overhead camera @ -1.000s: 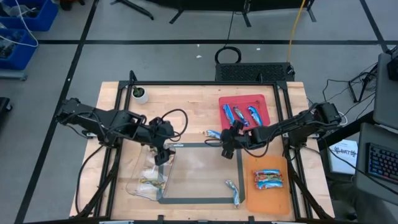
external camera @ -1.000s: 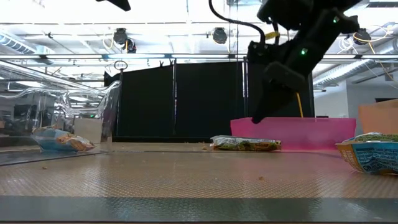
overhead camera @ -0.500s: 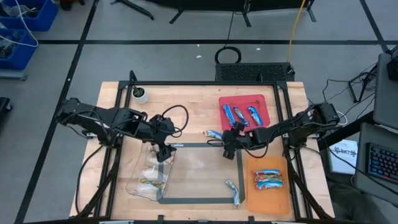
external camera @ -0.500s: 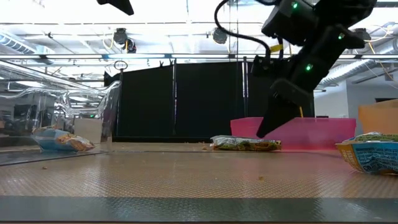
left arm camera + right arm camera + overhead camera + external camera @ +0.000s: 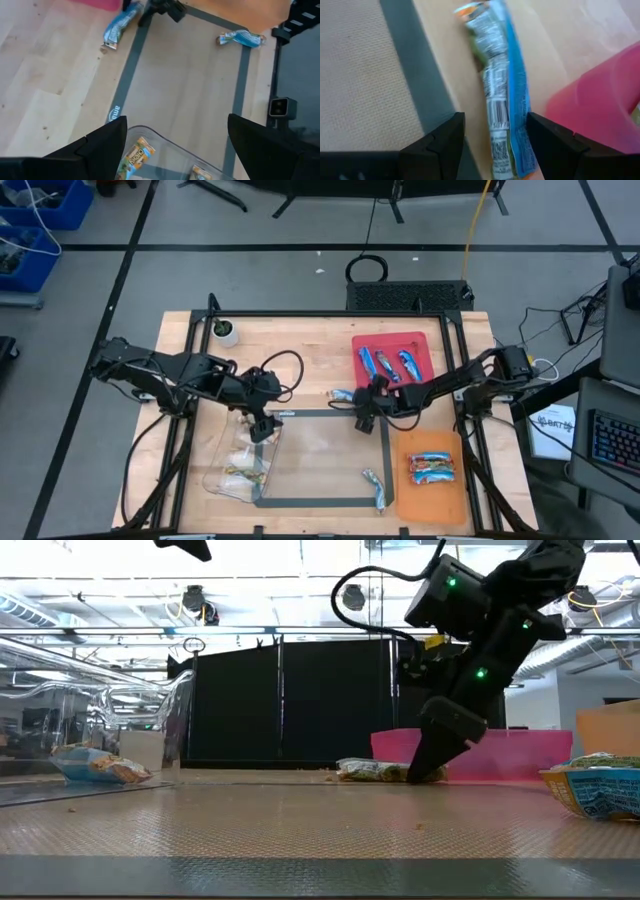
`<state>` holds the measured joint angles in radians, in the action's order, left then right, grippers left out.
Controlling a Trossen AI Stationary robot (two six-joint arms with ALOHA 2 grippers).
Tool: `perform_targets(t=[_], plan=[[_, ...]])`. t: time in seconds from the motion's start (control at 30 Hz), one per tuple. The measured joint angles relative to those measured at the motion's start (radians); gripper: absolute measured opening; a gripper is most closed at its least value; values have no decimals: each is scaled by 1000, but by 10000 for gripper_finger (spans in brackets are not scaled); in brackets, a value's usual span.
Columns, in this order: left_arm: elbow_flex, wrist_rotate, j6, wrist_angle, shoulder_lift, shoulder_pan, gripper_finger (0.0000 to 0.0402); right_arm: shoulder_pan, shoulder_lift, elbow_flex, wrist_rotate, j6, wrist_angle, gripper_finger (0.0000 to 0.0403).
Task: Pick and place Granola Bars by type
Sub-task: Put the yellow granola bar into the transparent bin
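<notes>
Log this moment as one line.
right pincer: open, straddling blue granola bar beside red tray | left pincer: open over clear bin

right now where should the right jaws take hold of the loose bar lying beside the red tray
Grip the blue bar across its narrow width near mid-length, coming straight down from above. It lies flat on the wood between the red tray and the grey tape line, so only its long edges offer a pinch. The right gripper already straddles it, open.

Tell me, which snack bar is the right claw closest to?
The loose bar on bare wood beside the red tray; the right gripper straddles it.
</notes>
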<state>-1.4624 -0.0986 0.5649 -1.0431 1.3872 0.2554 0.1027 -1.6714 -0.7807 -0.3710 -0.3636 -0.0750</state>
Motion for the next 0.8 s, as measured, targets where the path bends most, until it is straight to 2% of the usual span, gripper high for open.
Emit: perform_targets(t=[0.13, 0.23, 0.57, 0.8], plan=[[0, 3, 2, 0, 0, 0, 347, -16, 0, 0, 0, -2, 0, 199], [0, 2, 2, 0, 0, 0, 347, -22, 0, 0, 1, -1, -1, 178], [0, -7, -2, 0, 0, 0, 347, -23, -1, 0, 6, -2, -1, 21], [0, -15, -5, 0, 0, 0, 347, -22, 0, -2, 25, -43, -12, 11]])
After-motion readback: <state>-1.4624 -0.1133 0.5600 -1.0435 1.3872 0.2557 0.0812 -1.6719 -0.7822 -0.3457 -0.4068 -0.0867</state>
